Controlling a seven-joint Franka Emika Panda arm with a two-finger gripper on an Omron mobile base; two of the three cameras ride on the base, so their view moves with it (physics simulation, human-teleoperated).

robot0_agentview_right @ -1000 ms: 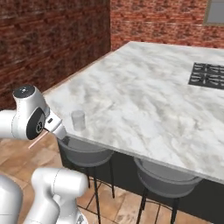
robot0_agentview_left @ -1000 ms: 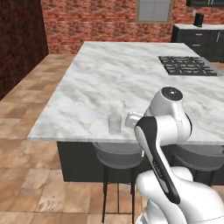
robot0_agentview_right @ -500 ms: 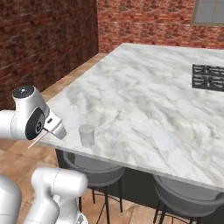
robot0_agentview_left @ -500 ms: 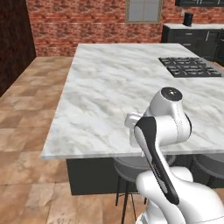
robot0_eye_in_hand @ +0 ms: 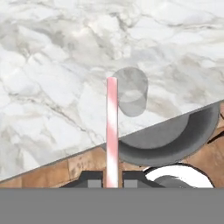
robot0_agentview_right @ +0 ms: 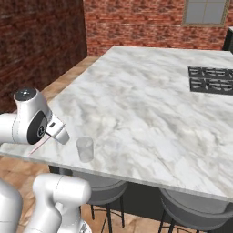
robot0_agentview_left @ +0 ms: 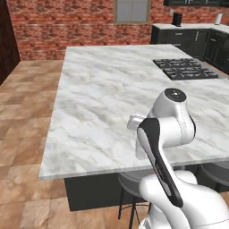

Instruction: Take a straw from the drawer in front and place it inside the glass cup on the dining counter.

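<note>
Fingers clamped on straw; my base has slid along dining counter, glass cup at near edge now beside gripper. Drop next.

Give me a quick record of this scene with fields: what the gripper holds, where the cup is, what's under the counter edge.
gripper: shut on the thin pale pinkish-white straw, seen in the hand view
straw position: sticks out from the fingers, tip beside the cup, not in it
small clear glass cup: upright, near the edge of the white-grey marble dining counter
cup contents: appears empty
black gas cooktop: set into the far side of the counter
grey round stools: tucked under the near edge
</note>
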